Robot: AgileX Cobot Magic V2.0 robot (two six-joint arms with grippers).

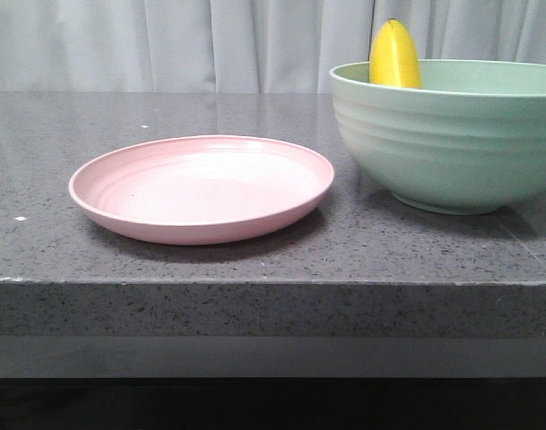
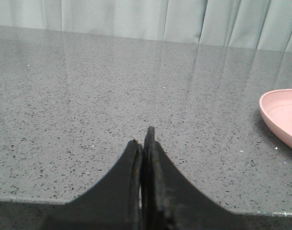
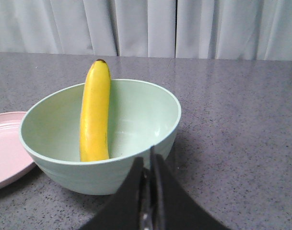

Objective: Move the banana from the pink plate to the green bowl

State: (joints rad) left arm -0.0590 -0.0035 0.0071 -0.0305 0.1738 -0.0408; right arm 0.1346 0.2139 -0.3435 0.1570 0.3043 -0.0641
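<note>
End effectors point(image 3: 148, 160) closed, banana point(image 3: 94, 115) in green bowl point(image 3: 146, 110)

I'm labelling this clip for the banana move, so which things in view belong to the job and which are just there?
Part of the job:
- banana, standing on end inside the bowl, leaning on its wall
- green bowl
- pink plate, nothing on it

Just there:
- grey speckled table
- pale curtain behind
- left pincer and right pincer, both shut, holding nothing
</note>
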